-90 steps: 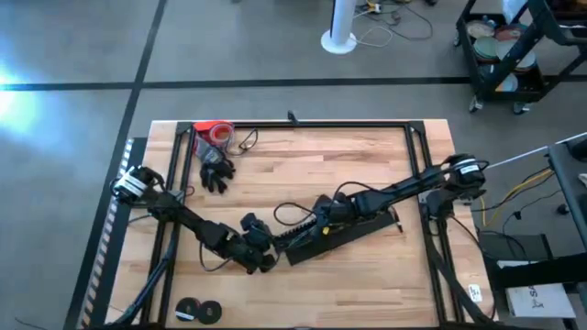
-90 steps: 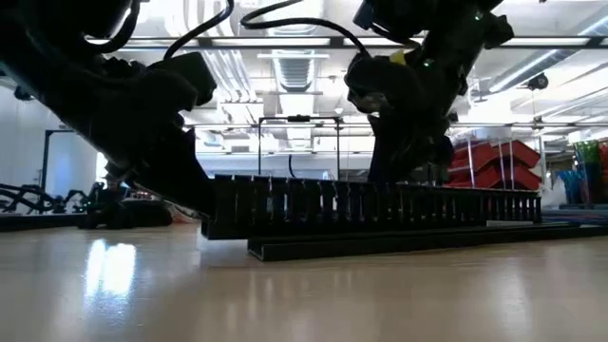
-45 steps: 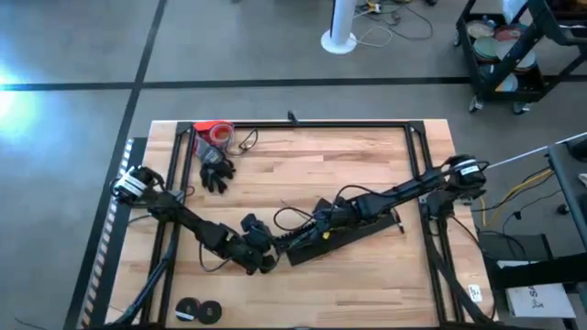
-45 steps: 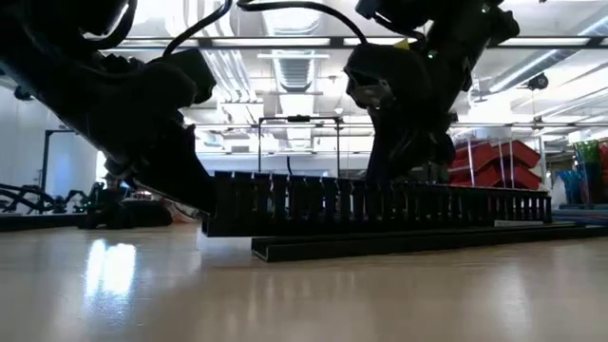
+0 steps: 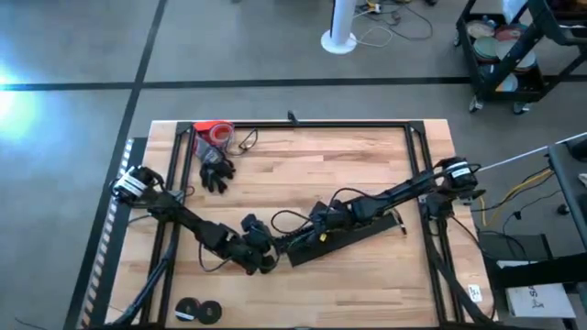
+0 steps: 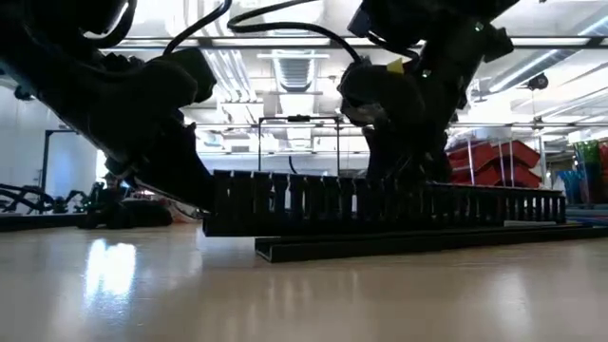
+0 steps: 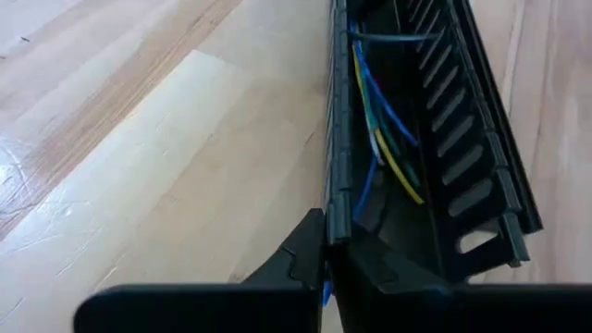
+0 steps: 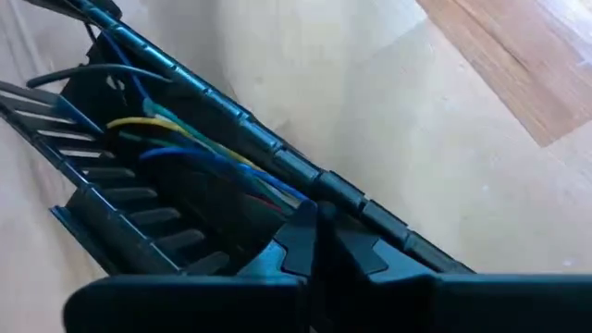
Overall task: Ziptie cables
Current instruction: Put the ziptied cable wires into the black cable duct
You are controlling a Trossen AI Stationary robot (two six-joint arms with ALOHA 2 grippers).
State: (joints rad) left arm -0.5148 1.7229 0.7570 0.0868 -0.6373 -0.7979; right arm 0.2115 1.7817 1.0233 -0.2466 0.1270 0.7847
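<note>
You've got the left gripper [image 7: 326,252] pinched shut on the slotted duct [image 5: 339,235] wall at one end and the right gripper [image 8: 310,242] closed inside the duct at the cables mid-length, the left one probably steadying the duct so the cables [image 7: 379,139] inside stay reachable for tying.

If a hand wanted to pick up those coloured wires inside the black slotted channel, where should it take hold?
Probably from above, through the open top of the slotted channel. The cables lie lengthwise along its floor, walled on both sides. Pinch across the bunch where the yellow and blue wires run together.
</note>
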